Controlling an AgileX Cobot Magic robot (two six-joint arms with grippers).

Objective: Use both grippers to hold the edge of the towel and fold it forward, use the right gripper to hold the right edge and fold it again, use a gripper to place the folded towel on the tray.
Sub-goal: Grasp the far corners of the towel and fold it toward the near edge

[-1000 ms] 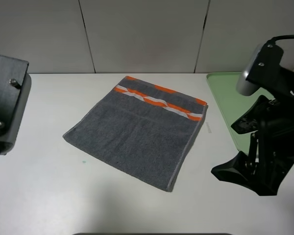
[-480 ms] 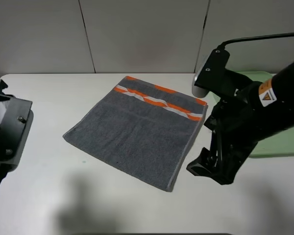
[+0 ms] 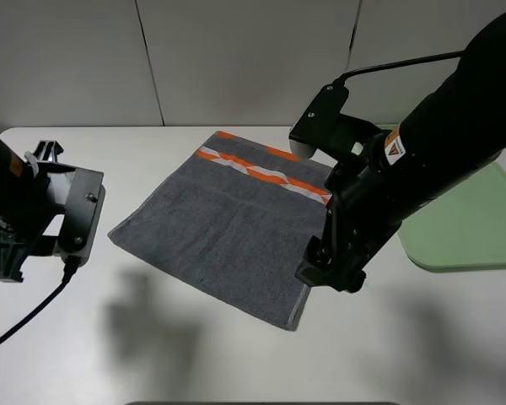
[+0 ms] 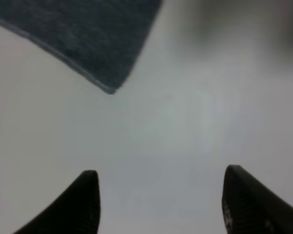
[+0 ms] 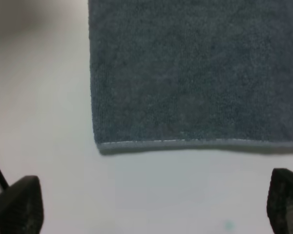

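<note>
**Left gripper** (image 4: 158,178): fingers (image 4: 85,204) apart at a moderate gap, nothing between them. It is over bare table (image 3: 194,354), with one towel corner ahead and not touched.

**Right gripper** (image 5: 154,195): fingers (image 5: 24,204) spread wide and empty. It is over bare table just short of a hemmed towel edge.

**Towel** (image 3: 236,224): dark grey, flat and unfolded at mid-table.
- Turned diamond-wise, with one corner toward the camera.
- Near-square, so no clear long axis.
- An orange-and-white band runs along the far right end, slanting from far left down to the right.

**Tray** (image 3: 472,228): pale green, at the table's right side, with nothing visible on it. The right arm partly masks it and also covers the towel's right corner.

**Cable** (image 3: 25,316): black, trailing from the left arm across the table.

**Wall** (image 3: 244,59): pale panels behind the table.
</note>
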